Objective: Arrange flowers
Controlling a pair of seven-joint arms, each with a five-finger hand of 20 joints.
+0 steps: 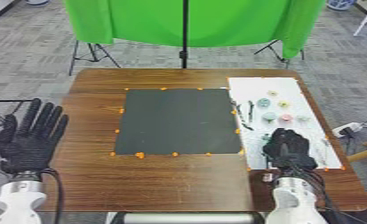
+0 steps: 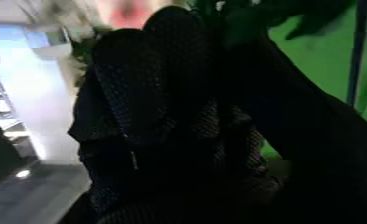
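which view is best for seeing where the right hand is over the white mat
The head view: it shows the right hand over the near end of the white mat, with much of the mat around it. The right wrist view gives the hand up close, with green cloth beyond, but doesn't settle its place over the mat.

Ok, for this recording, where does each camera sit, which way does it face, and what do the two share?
Head view: on the robot's head, facing forward and down over the brown table, dark mat and white sheet; both arms enter from the bottom edge, with the left robot hand and right robot hand.
Right wrist view: on the right arm's wrist, facing along its own black glove, fingers up, with a blurred pink-red thing beyond.
Shared: the right robot hand and the green cloth.
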